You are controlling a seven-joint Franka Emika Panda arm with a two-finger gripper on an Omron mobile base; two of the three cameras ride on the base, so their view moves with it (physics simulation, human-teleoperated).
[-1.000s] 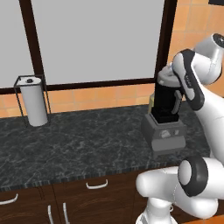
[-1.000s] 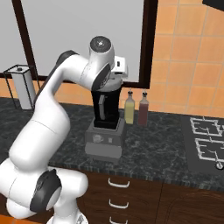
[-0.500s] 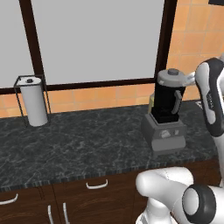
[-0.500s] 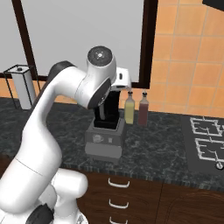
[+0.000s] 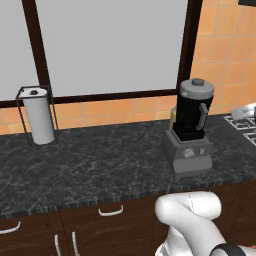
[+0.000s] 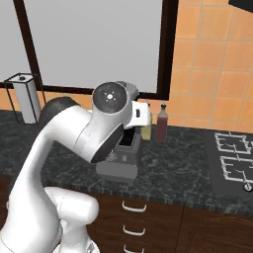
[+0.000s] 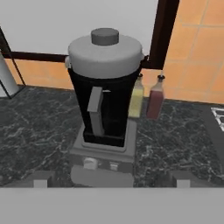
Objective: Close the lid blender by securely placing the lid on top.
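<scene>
While the lid (image 7: 105,54) rests on the blender (image 7: 105,122) and the end effector (image 7: 109,181) is opened wide, an unseated lid could be dislodged.

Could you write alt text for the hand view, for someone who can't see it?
A dark blender on a boxy grey base stands on a black marbled counter, its round light-grey lid seated on top of the jar. Just behind it on the right stand a yellow bottle and a dark red bottle, before an orange tiled wall and a dark-framed window.
</scene>
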